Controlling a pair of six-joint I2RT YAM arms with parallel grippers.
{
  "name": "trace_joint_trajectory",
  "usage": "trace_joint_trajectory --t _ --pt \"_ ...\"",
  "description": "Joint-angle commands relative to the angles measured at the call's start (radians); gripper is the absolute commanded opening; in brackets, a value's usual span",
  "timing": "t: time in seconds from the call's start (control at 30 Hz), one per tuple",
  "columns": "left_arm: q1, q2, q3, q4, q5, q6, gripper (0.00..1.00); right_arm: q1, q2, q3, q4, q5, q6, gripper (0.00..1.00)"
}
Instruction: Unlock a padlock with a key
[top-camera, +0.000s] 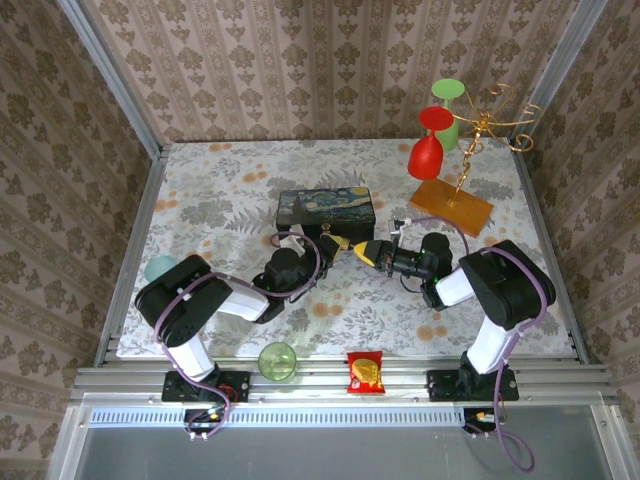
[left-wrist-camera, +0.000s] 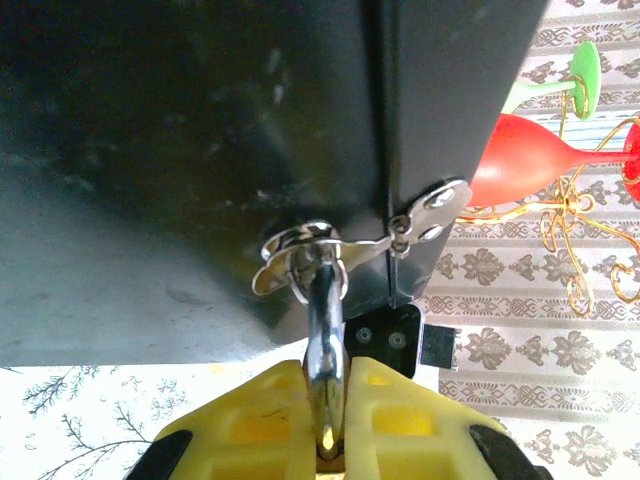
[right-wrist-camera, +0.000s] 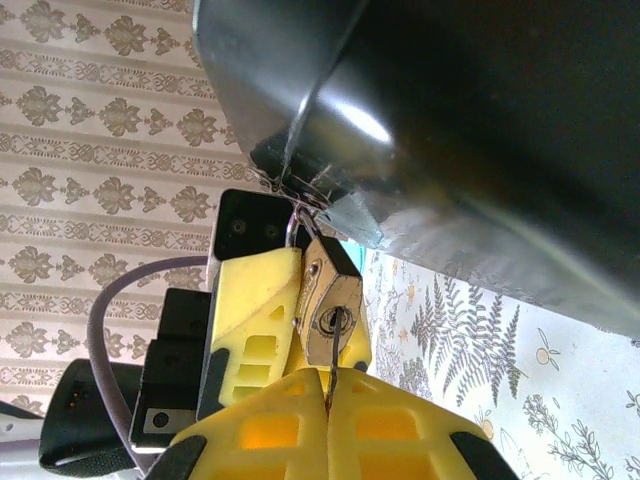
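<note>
Table (top-camera: 220, 190) in floral cloth, wallpapered walls (top-camera: 300, 60) round it. Painted box (top-camera: 325, 207) mid-table; glass rack (top-camera: 455, 150) to its right, green cup (top-camera: 277, 360) & snack pack (top-camera: 365, 372) well in front. Padlock (right-wrist-camera: 335, 300) hangs on hasp (left-wrist-camera: 430, 210) at box front; your L gripper (left-wrist-camera: 325, 392) pinches it, R gripper (right-wrist-camera: 328, 400) clamped on key (right-wrist-camera: 333, 345) in its keyhole.

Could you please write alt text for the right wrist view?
The right gripper pinches a thin key whose blade enters the keyhole of the small brass padlock. The padlock hangs from the hasp of the dark box, clamped by the left gripper.
</note>
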Motion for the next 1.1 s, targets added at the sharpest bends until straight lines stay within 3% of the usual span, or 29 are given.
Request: trace_joint_trajectory --t 0.0,0.17,0.5,0.8,1.07 --pt "-0.025 -0.046 0.050 0.130 0.095 -0.003 0.00 -0.034 0.045 0.040 -0.031 -0.027 -0.014 0.00" --pt "-0.022 -0.039 0.059 0.130 0.104 -0.006 0.00 -0.033 0.059 0.046 -0.030 -0.058 -0.024 0.00" --pt "-0.031 -0.043 0.113 0.134 0.095 -0.035 0.00 0.007 0.087 0.030 -0.026 0.001 -0.062 0.00" --pt "-0.037 -0.016 0.149 0.135 0.079 -0.051 0.00 0.062 0.011 -0.001 -0.029 0.090 -0.082 0.00" --pt "-0.043 -0.031 0.152 0.133 0.117 -0.043 0.00 -0.054 0.072 0.069 -0.031 -0.073 -0.081 0.00"
